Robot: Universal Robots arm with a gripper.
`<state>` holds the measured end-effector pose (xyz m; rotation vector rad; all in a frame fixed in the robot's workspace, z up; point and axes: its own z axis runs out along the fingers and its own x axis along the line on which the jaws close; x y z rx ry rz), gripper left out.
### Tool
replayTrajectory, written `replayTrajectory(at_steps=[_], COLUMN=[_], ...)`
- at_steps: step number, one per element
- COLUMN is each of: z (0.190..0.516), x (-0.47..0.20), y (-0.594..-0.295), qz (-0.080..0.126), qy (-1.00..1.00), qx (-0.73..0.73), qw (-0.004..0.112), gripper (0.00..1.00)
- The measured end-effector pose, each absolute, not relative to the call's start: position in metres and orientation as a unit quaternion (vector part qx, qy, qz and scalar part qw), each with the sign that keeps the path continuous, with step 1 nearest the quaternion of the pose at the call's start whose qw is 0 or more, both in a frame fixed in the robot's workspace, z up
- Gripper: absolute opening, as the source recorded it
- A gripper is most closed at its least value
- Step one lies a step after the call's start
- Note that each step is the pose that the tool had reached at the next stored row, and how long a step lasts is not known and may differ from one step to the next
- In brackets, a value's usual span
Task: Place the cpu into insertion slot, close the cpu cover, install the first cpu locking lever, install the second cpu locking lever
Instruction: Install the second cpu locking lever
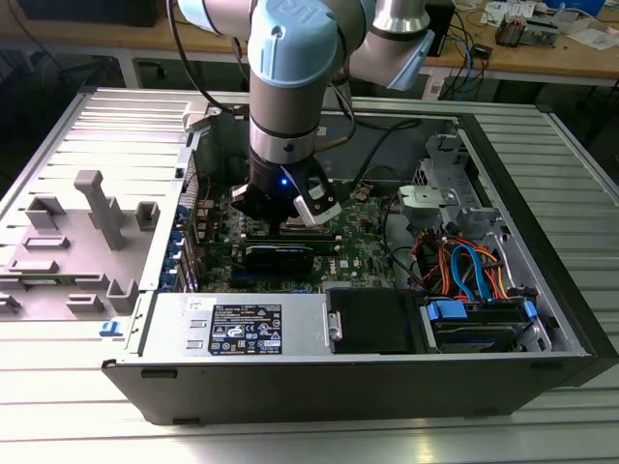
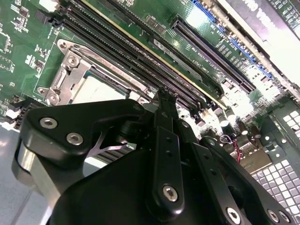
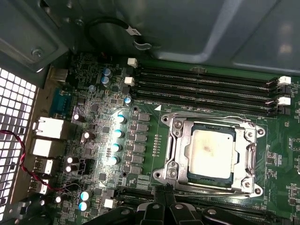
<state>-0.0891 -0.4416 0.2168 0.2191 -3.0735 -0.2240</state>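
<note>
Capacitors (image 3: 116,147) at the first wrist view's left side of the green board (image 3: 98,117). Further across, cpu (image 3: 211,152) seated flat in the insertion slot (image 3: 193,177), cpu cover (image 3: 176,140) lying closed around it, memory slots (image 3: 201,89) alongside. Black hand (image 3: 165,194) poised at the cover's edge, fingers pressed together, pinching nothing visible. Hangs low inside the open computer case (image 1: 542,251) in the exterior view.

Electronics workshop: cluttered workbench (image 1: 542,48), opened computer case (image 1: 484,242).
</note>
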Motion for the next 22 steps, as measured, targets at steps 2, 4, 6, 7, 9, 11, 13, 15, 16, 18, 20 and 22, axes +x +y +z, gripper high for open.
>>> replayTrajectory(at_steps=[2,4,6,7,9,11,13,15,16,18,20,22], z=[0.2162,0.2151,0.2138,0.2133,0.2130,0.2126,0.2119,0.2109,0.2106,0.2104,0.2102,0.2097], x=[-0.0892,-0.0892,-0.0894,-0.0902,-0.0916,-0.0922,-0.0923,-0.0923,-0.0923,-0.0922,-0.0922,-0.0922], y=[-0.4417,-0.4417,-0.4419,-0.4421,-0.4424,-0.4428,-0.4431,-0.4440,-0.4443,-0.4447,-0.4449,-0.4449], qz=[-0.074,-0.074,-0.075,-0.077,-0.083,-0.090,-0.093,-0.095,-0.095,-0.096,-0.096,-0.097], qy=[-0.994,-0.994,-0.994,-0.994,-0.994,-0.993,-0.993,-0.993,-0.993,-0.993,-0.992,-0.992], qx=[0.071,0.071,0.071,0.071,0.071,0.071,0.071,0.071,0.071,0.071,0.071,0.071], qw=[0.026,0.026,0.026,0.026,0.025,0.025,0.025,0.024,0.024,0.024,0.024,0.024], gripper=[0.11,0.11,0.11,0.11,0.11,0.11,0.11,0.11,0.11,0.11,0.11,0.11])
